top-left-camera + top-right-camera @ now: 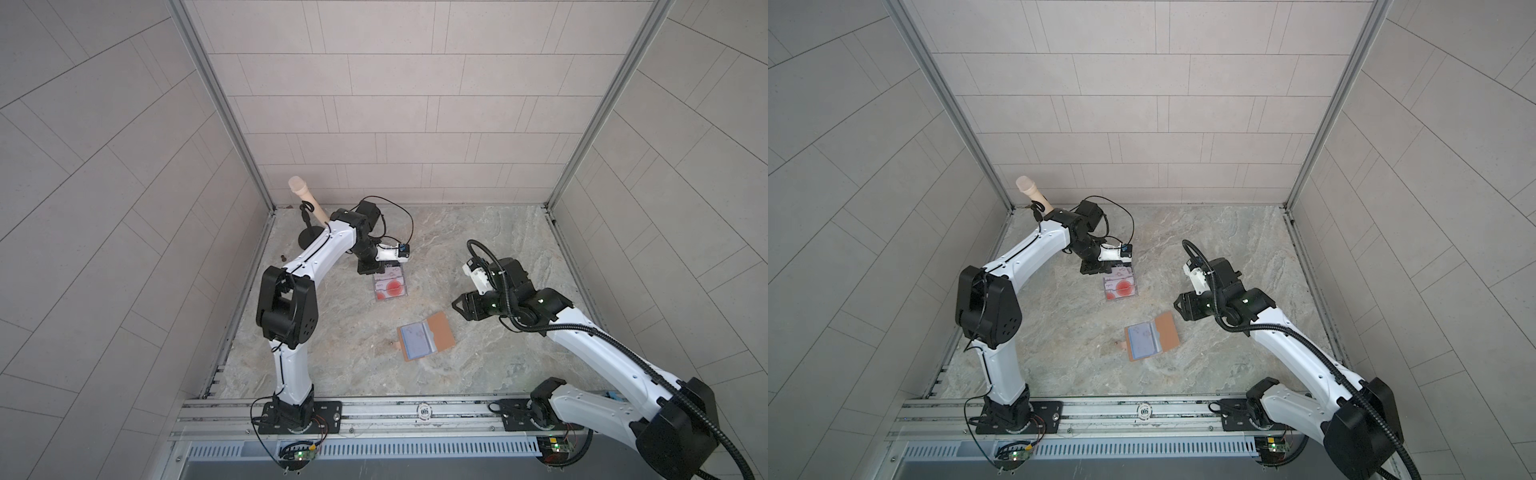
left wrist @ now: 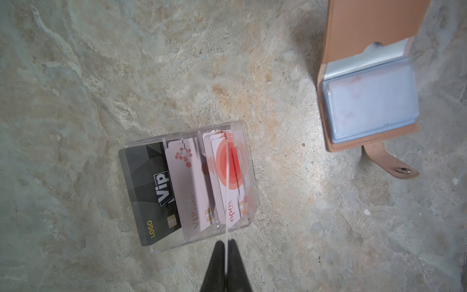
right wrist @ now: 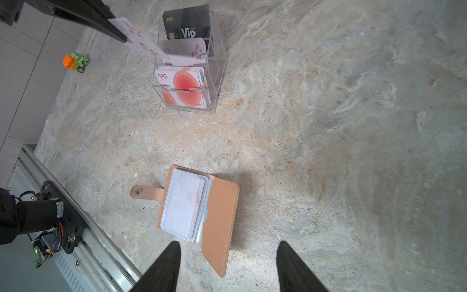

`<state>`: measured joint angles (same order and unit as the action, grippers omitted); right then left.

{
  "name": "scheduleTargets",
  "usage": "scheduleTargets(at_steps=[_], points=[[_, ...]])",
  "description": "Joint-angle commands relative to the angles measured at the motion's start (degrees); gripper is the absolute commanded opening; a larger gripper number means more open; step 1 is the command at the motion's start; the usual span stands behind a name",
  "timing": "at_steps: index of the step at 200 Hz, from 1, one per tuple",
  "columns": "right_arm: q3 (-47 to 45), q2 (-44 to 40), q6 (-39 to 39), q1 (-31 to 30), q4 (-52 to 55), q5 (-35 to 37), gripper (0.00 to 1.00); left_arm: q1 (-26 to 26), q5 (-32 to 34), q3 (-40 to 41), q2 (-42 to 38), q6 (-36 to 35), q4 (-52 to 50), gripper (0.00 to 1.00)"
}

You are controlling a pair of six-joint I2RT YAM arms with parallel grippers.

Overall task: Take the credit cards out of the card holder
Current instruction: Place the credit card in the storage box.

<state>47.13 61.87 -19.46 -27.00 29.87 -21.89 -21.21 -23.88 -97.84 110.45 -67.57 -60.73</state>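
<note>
Currently left gripper [image 2: 227, 244] pinches a blossom-print card [image 3: 140, 43] edge-on over the clear acrylic card stand [image 3: 219, 63]. Right gripper [image 3: 229, 242] hangs wide apart and empty above the open tan wallet [image 3: 219, 217], which lies near the stand.

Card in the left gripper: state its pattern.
The card is white with pink blossoms; the right wrist view shows it best.

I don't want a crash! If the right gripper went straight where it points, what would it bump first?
Probably the tan card holder, just ahead of the right gripper; depth's unclear.
</note>
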Motion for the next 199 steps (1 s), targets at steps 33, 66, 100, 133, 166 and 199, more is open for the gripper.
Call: scheduleTargets(at_steps=[33, 66, 100, 133, 166, 199], points=[[0.18, -0.85, 1.00, -0.07, 0.43, 0.78, 0.64, 0.40, 1.87, -3.67, 4.02, 0.87, -0.32, 0.00], [0.14, -0.87, 1.01, -0.04, 0.26, 0.71, 0.63, 0.40, 2.16, -3.67, 5.39, 2.20, 0.21, 0.00], [0.06, -0.86, 1.01, -0.06, 0.19, 0.62, 0.63, 0.33, 2.40, -4.21, 6.58, 4.12, 1.03, 0.00], [0.06, -0.86, 1.04, -0.07, 0.19, 0.53, 0.63, 0.41, 2.39, -4.99, 7.71, 5.90, 1.57, 0.00], [-0.03, -0.80, 1.09, -0.07, 0.10, 0.40, 0.63, 0.39, 2.35, -5.22, 8.27, 6.88, 1.84, 0.00], [-0.05, -0.96, 1.08, -0.07, -0.05, 0.18, 0.63, 0.39, 2.57, -5.17, 8.72, 7.33, 1.60, 0.00]])
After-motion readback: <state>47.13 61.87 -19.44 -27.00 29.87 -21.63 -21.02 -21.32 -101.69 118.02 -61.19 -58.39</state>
